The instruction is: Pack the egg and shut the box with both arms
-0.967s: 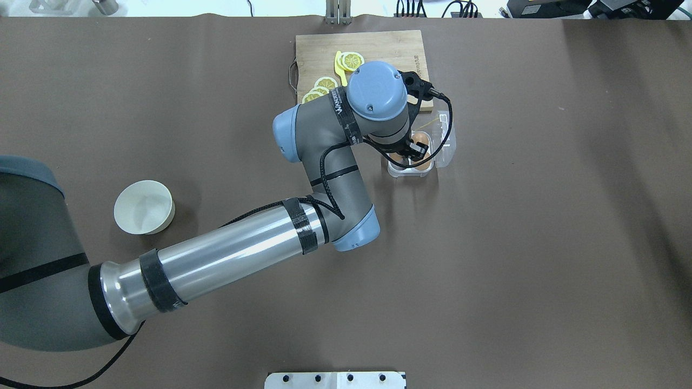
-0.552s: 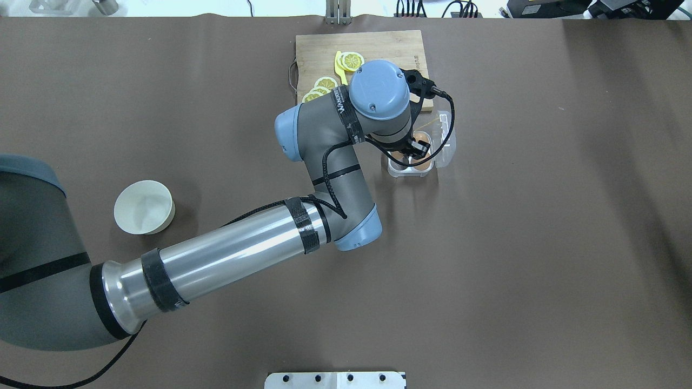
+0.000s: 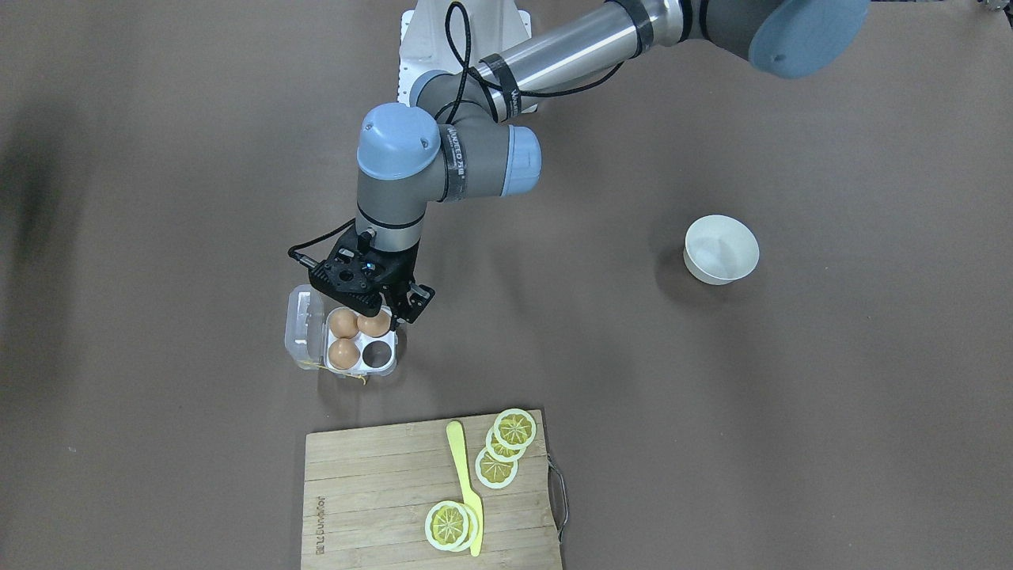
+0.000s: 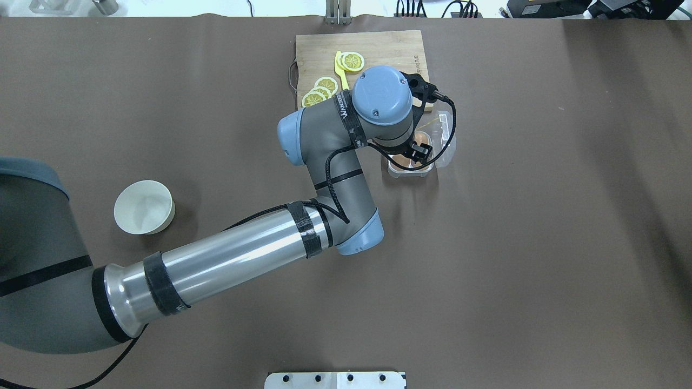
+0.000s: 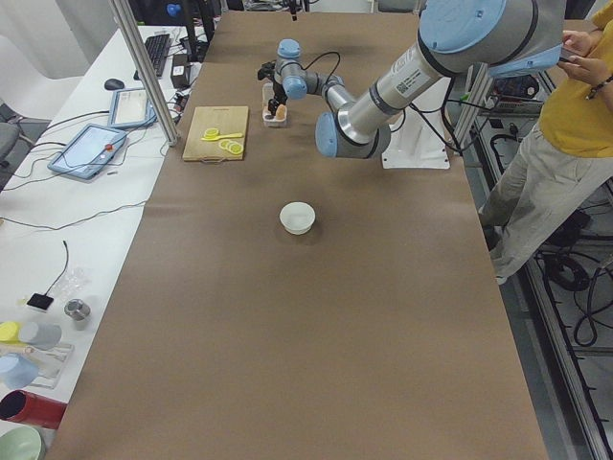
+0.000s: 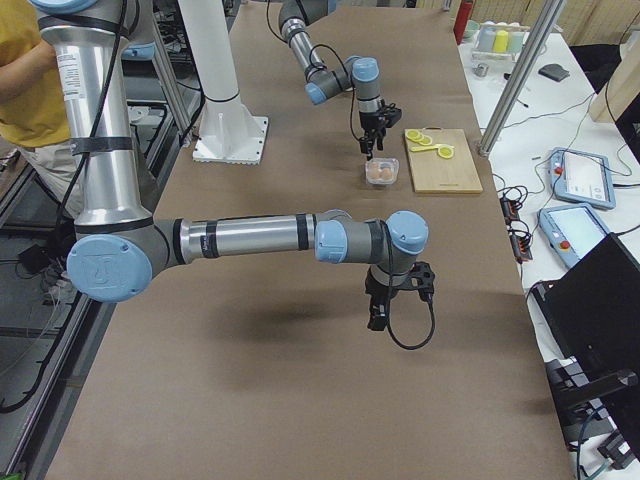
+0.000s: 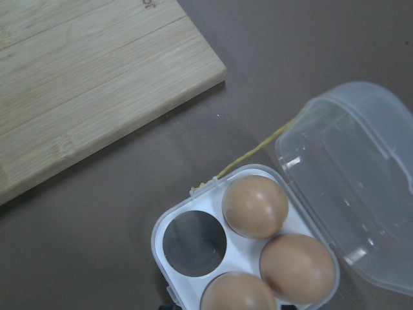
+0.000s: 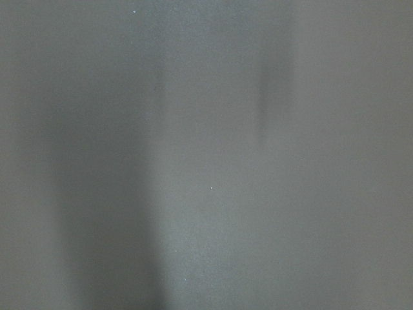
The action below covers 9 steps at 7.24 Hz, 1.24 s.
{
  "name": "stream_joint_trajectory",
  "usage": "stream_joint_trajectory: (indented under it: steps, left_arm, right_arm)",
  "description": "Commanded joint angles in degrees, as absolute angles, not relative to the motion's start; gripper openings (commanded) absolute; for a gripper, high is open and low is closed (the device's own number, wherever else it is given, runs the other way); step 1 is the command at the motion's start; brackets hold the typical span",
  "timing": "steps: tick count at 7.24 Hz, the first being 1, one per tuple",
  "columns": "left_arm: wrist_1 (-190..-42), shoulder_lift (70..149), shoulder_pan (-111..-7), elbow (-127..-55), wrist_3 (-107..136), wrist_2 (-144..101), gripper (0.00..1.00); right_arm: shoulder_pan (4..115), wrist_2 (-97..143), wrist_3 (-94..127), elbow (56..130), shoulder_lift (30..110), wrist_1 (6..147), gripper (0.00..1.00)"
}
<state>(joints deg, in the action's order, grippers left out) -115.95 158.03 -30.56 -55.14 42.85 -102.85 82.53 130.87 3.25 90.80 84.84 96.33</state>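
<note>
left arm (image 4: 346,135) almost still. left gripper (image 4: 417,155) stayed over the box (image 4: 427,170).

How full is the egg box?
Nearly full: three eggs sit in the box, and one cell is empty.

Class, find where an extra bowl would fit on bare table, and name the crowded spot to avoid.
Free: the stretch between the box and the right arm; also the patch bordered by the white bowl, the cutting board and the far edge of the table. Crowded: around the box, with the left arm over it and the board close by.
</note>
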Motion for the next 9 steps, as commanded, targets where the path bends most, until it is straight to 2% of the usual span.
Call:
stream_joint_trajectory:
  steps: [1,2,4,6,9]
  left_arm:
    - [-114.71,157.59,-30.93,-57.98,42.80,-103.18,0.97]
    - [-107.30,155.76,-32.07,-63.66,42.72,-104.40,0.98]
    - [-101.34,144.30,-36.54,-80.43,42.54,-113.08,0.98]
    - [-99.86,133.56,-41.11,-90.74,42.28,-115.47,0.97]
    - [-92.29,122.12,-48.13,-104.91,41.48,-116.54,0.97]
  right_arm:
    - [82.53,130.87,3.25,90.88,84.81,96.24,1.00]
    - [82.53,130.87,3.25,90.88,84.81,96.33,1.00]
    - [82.53,130.96,3.34,91.49,84.90,96.33,1.00]
    - [82.53,130.96,3.34,91.58,85.08,96.33,1.00]
    - [82.53,131.13,3.25,91.84,84.82,96.24,1.00]
